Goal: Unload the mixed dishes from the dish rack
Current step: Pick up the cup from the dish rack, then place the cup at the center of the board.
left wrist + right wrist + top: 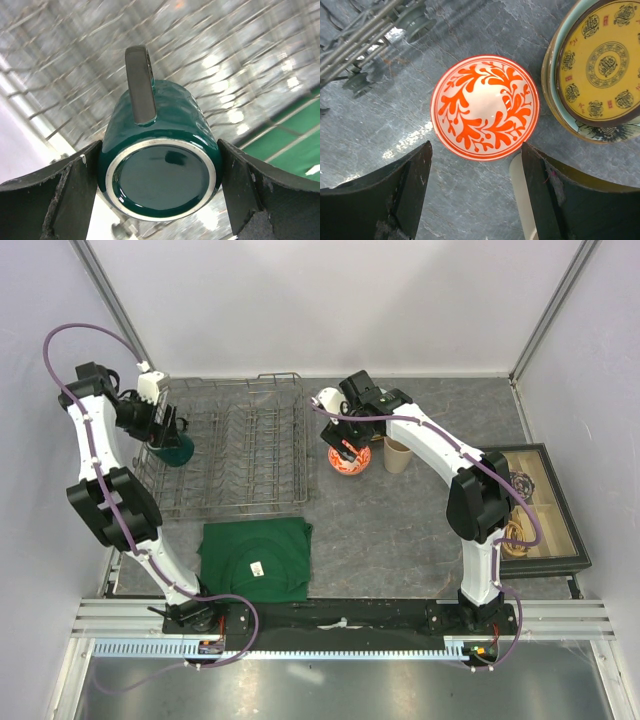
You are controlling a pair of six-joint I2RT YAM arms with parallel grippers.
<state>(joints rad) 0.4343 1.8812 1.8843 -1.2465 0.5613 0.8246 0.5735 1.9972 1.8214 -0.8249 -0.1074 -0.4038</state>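
Now left tool point(159, 150) clamps dark green mug point(162, 177) at dish rack point(250, 450) edge, slick glaze may slip; right tool point(476, 147) wide over red-and-white bowl point(485, 106).

I'm running this from a robot test cell in a lab, not anyone's kitchen. Plain pale walls point(300, 300) box the table in at 9, 12 and 3 o'clock, and bare metal frame posts point(108, 300) run up the corners. At 6 o'clock the arm bases point(200, 618) sit bolted to an aluminium rail point(100, 618), with purple cables point(88, 332) looping off them. The household things lie on a grey mat point(400, 540): a dish rack point(250, 455) at 10 o'clock, a folded green cloth point(255, 558) at 7 and a black compartment box point(567, 502) at 3.
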